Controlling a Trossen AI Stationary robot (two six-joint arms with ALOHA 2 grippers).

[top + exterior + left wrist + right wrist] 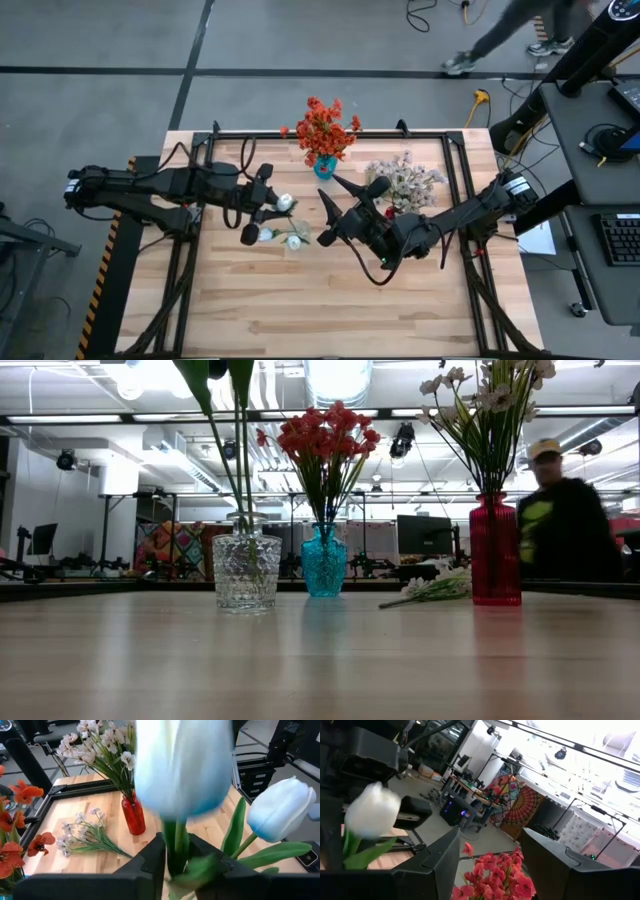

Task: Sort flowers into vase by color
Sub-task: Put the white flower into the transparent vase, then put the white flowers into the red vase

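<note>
Right, white tulip [182, 767] fills the upper middle of the left wrist view, green stem running down between the left hand [177, 865] fingers, which pinch the stem just under the bloom. In the high view that hand sits left of centre. Judging by looks: light, soft fabric petals, thin bendy stem, probably slippery plastic; best held on the stem, not the bud. Long axis near upright in the low view, stem going down into the clear glass vase [246, 572], head out of frame at the top. A second tulip [280, 810] leans beside it. Red flowers [322, 128] in the blue vase [324, 562], pale sprays in the red vase [495, 550], one pale spray [430, 590] lying flat on the worktop [330, 300]. Right hand [345, 210], centre of the high view, fingers spread, holding nothing.
</note>
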